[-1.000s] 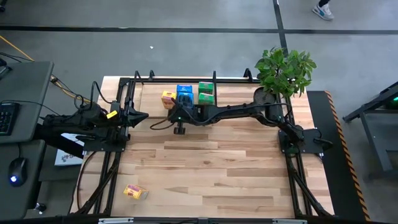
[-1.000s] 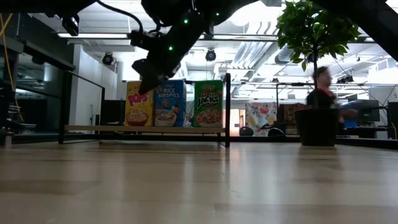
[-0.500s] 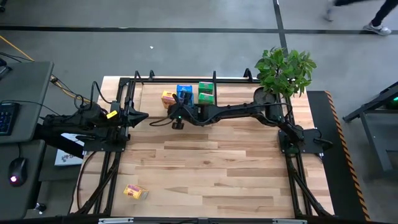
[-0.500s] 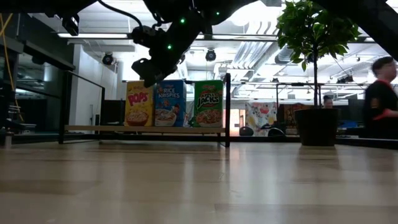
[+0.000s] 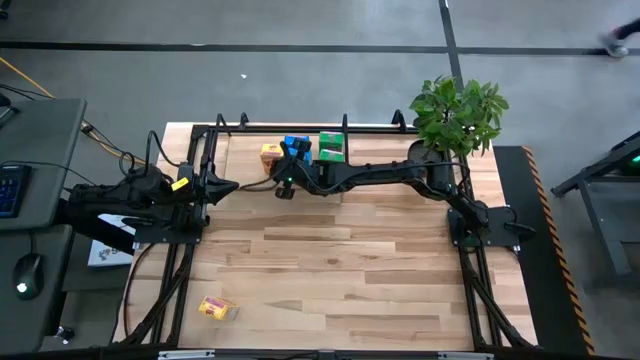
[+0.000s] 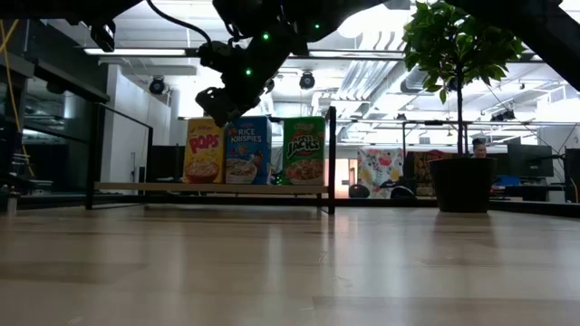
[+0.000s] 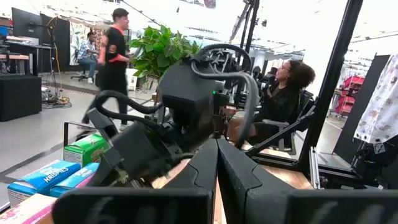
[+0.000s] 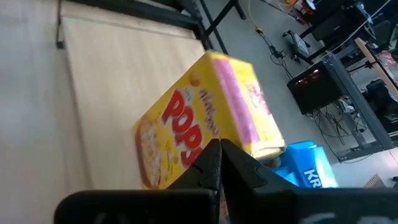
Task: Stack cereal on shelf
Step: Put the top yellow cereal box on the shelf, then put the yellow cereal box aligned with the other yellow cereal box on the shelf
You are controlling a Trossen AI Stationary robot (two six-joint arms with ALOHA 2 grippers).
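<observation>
Reaching across the table from the right side, the right arm carries the right gripper (image 5: 285,190) to the front edge of the shelf (image 5: 240,150), where its two fingers are pressed together and hold nothing. Directly ahead of the closed fingertips (image 8: 219,163), the yellow Pops box (image 8: 208,118) stands on the light shelf board; the tips are right at its printed face, but contact cannot be confirmed. Just beside that box, on the side toward the potted plant (image 5: 458,112), stands the blue Rice Krispies box (image 6: 246,150), and next beyond it the green Apple Jacks box (image 6: 304,150), which sits close to the upright black divider (image 6: 331,158). In the low view all three boxes stand upright in a row on the shelf, with the gripper hanging in front of and above the yellow one. In the high view the green stack (image 5: 332,148) shows two box tops one behind the other. A second yellow box (image 5: 217,308) lies flat on the table well apart from the right gripper, near the table's front left corner. The left gripper (image 7: 217,162) waits at the table's left edge with its fingers closed together and empty, pointing toward the right arm. Beyond the table, one person (image 7: 115,46) stands and another person (image 7: 287,93) sits.
</observation>
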